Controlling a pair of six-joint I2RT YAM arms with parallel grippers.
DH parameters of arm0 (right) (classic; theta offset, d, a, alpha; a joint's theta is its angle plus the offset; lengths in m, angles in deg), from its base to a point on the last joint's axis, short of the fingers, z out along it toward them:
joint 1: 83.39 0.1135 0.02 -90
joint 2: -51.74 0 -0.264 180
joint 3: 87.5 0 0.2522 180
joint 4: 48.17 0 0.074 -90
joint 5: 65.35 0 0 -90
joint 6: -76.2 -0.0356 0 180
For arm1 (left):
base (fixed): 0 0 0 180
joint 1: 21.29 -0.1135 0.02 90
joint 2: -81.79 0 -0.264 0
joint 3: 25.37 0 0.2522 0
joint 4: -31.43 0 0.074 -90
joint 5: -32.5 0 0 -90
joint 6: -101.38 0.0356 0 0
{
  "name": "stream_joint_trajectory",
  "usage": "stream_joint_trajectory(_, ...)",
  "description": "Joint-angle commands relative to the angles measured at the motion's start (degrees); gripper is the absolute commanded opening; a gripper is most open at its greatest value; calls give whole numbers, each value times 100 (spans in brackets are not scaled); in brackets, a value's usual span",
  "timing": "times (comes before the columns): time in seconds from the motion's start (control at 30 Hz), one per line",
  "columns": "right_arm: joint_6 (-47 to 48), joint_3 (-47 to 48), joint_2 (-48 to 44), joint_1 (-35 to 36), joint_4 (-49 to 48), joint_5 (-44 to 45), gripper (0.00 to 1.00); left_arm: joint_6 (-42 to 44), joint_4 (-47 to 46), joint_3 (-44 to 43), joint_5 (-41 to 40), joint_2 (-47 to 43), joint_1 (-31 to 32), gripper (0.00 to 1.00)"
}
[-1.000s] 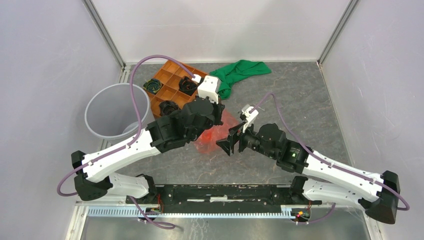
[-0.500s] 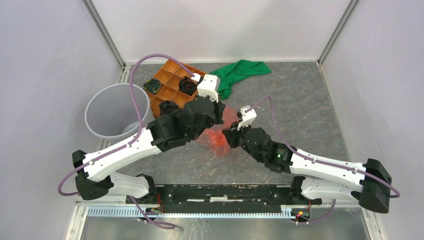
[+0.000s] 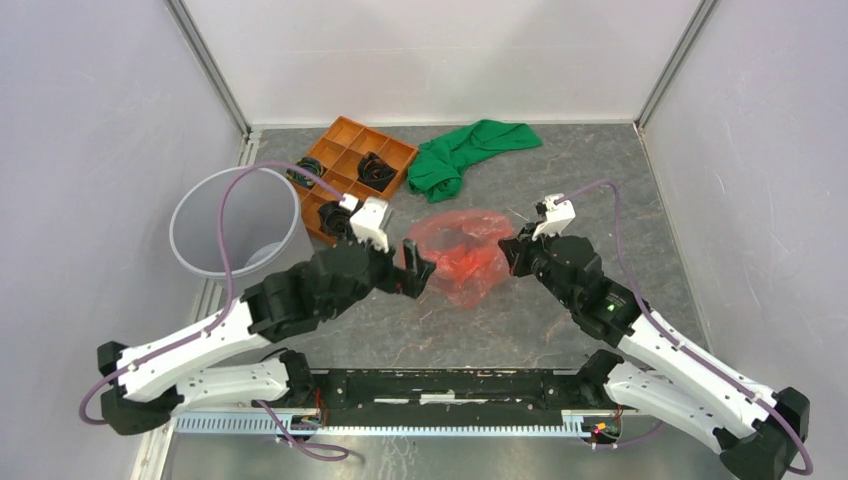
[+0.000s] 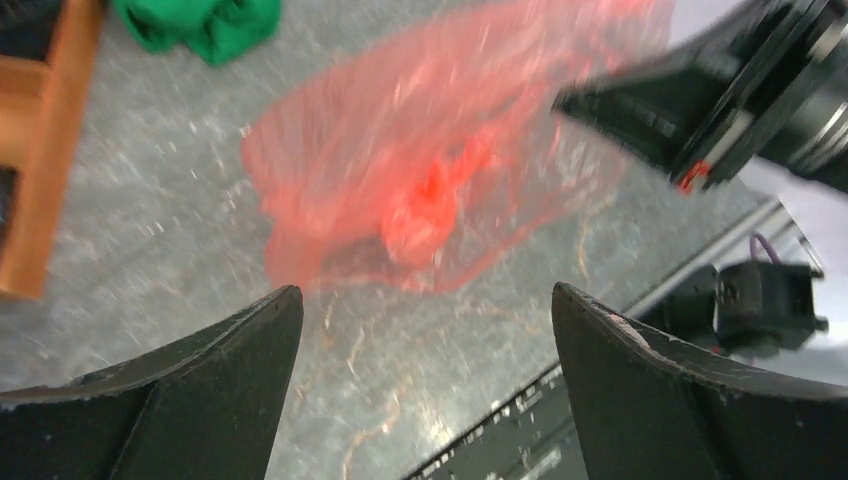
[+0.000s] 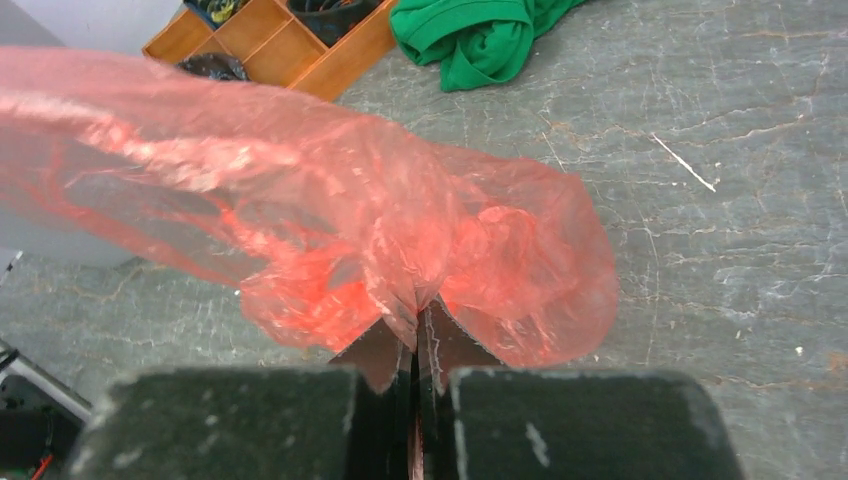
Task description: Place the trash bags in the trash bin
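Red-pink crinkly plastic at the centre of the overhead frame: trash bag (image 3: 462, 250), spread into a loose, puffed sack on or just over the grey counter (image 3: 660, 220); hard to tell whether lifted clear. Pinched at its right edge by the right tool (image 3: 512, 252), clamped tight on a fold of film, plain in the right wrist view. Let go a moment ago by the left tool (image 3: 414, 270), now spread wide and empty, drawn back to the lower left of the bag, near it but not touching. Half a second back, the reverse: left clamped on a small bunched wad, right closing in.

Handover done, then. Not yet in the trash bin (image 3: 235, 220), a greyish-white bucket at the left of the frame, well apart from the bag and beyond the left arm. Orange tray (image 3: 352, 165) and green cloth (image 3: 465, 150) at upper centre, untouched. Likely still needed: carrying the sack leftward past the left arm, with some risk of loose film dragging or snagging.
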Motion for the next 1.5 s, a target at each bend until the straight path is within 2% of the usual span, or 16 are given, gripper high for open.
stream_joint_trajectory(0.0,521,760,6,-205,790,-502,0,-914,-642,1162,786,-903,-17,100)
stream_joint_trajectory(0.13,668,903,72,-327,939,-566,0,-1744,-1083,2254,696,-1753,-13,100)
stream_joint_trajectory(0.2,635,876,35,-357,900,-709,0,-2082,-1593,2897,663,-2082,-17,100)
stream_joint_trajectory(0.33,555,774,-28,-375,805,-902,0,-2181,-2822,3710,782,-1989,-25,94)
stream_joint_trajectory(0.43,476,744,-70,-390,839,-993,0,-2224,-3068,3723,663,-1466,-22,94)
stream_joint_trajectory(0.57,358,607,-248,-385,740,-1034,0,-2284,-3497,3733,493,-861,-181,100)
stream_joint_trajectory(0.73,347,598,-379,-384,769,-1025,0,-2322,-4321,3829,947,67,-882,100)
stream_joint_trajectory(0.83,362,632,-429,-388,780,-1004,0,-2282,-5257,4012,1567,602,-1420,100)
stream_joint_trajectory(0.93,410,700,-443,-398,802,-1012,0,-1906,-5812,3935,1627,1196,-1521,100)
stream_joint_trajectory(0.97,423,727,-457,-393,812,-1009,0,-1792,-5960,3893,1600,1402,-1526,97)
stream_joint_trajectory(1.1,464,756,-512,-392,822,-1007,0,-1573,-6749,3845,1621,2097,-1538,75)
stream_joint_trajectory(1.23,455,739,-547,-398,835,-1036,0,-1608,-6804,3575,1354,2710,-1538,69)
stream_joint_trajectory(1.47,445,721,-624,-396,937,-1060,0,-1600,-7242,3272,1066,3510,-1562,68)
